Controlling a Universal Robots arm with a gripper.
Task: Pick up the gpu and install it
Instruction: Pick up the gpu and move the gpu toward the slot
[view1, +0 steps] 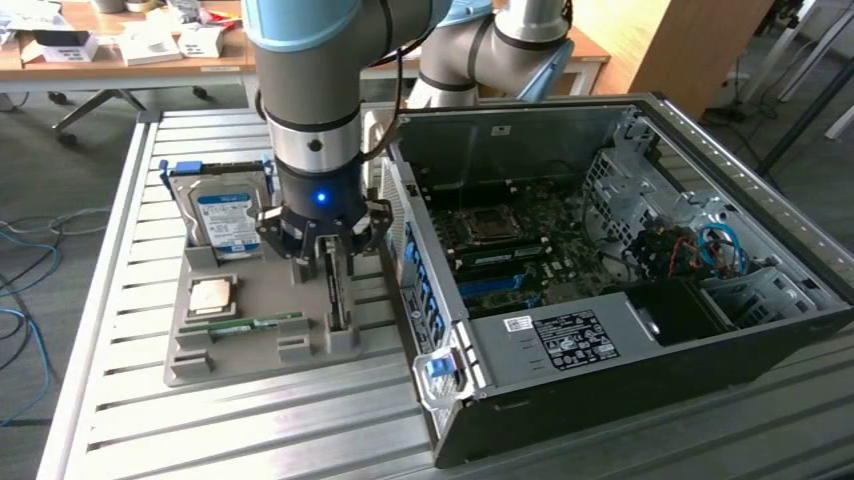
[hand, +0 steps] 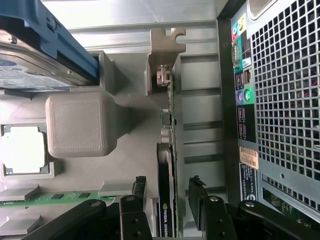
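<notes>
The gpu (hand: 165, 165) stands on its edge in a narrow slot of the grey holder (view1: 254, 350), just beside the open computer case (view1: 627, 330). From the wrist view we see it edge-on: a thin dark card with small connectors along its rim. The tool (hand: 168, 181) straddles it, jaws spread wide and holding nothing, each of the fingers (hand: 197, 195) apart from the card's faces.

We judge the step in hand to be the grasp. To do it well we would keep the card centred between the jaws, so both pads meet its flat faces together and do not tip it in the slot.

The holder is matt, ribbed plastic with rounded blocks. It also carries a hard drive (view1: 224, 215), a square processor (view1: 214, 297) and a green memory stick (view1: 247, 324). All rest on a slatted metal worktop (view1: 160, 430).
</notes>
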